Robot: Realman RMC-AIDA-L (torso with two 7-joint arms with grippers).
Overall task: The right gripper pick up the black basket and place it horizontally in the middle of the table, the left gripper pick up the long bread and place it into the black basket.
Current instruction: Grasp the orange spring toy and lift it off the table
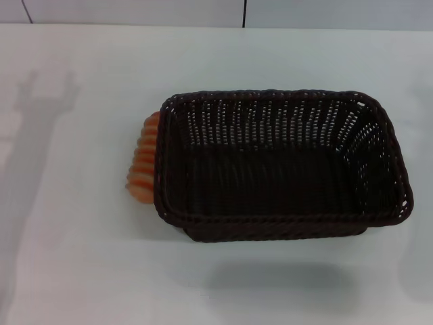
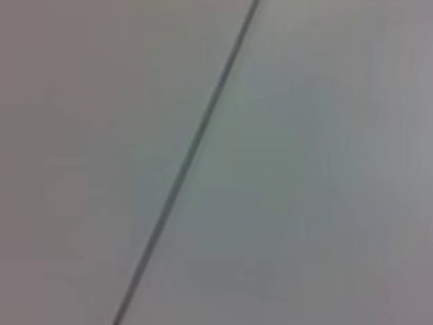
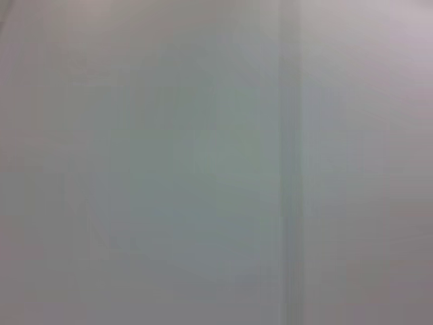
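Note:
The black basket lies on the white table a little right of centre in the head view, long side across, empty inside. The long bread, striped orange and cream, lies against the basket's left end, partly hidden behind its rim. Neither gripper shows in any view. A gripper-shaped shadow falls on the table at the far left. The left wrist view shows only a pale surface with a thin dark line. The right wrist view shows only a pale blank surface.
The table's far edge runs along the top of the head view, with a wall seam behind it. White tabletop lies left of and in front of the basket.

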